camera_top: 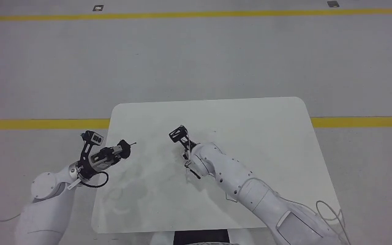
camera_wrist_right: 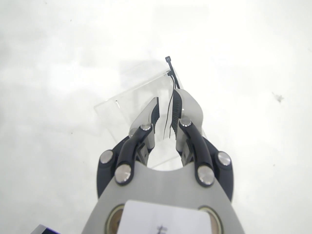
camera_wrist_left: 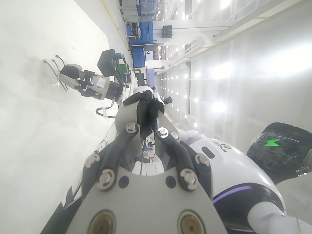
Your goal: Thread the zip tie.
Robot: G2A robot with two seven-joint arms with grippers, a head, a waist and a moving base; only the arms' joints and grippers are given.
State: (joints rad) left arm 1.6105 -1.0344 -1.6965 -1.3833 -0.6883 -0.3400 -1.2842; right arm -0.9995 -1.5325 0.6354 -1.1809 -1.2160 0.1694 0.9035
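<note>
My left gripper [camera_top: 125, 149] hovers over the table's left side, shut on a thin black zip tie [camera_top: 131, 145] whose end pokes out past the fingertips; its strap [camera_wrist_left: 141, 158] runs back between the fingers. My right gripper [camera_wrist_right: 167, 96] stands open near the table's middle, its fingers over a small clear acrylic stand [camera_wrist_right: 136, 93]. A few black zip ties [camera_wrist_right: 170, 103] stand in that stand between the open fingers, their heads [camera_wrist_right: 168, 59] sticking out beyond them. The left wrist view shows the right gripper [camera_wrist_left: 59, 79] down on the stand [camera_wrist_left: 48, 74], well apart from the left one.
The white table [camera_top: 257, 122] has rounded corners and bare surface to the right and far side. Grey floor with yellow lines [camera_top: 349, 122] surrounds it.
</note>
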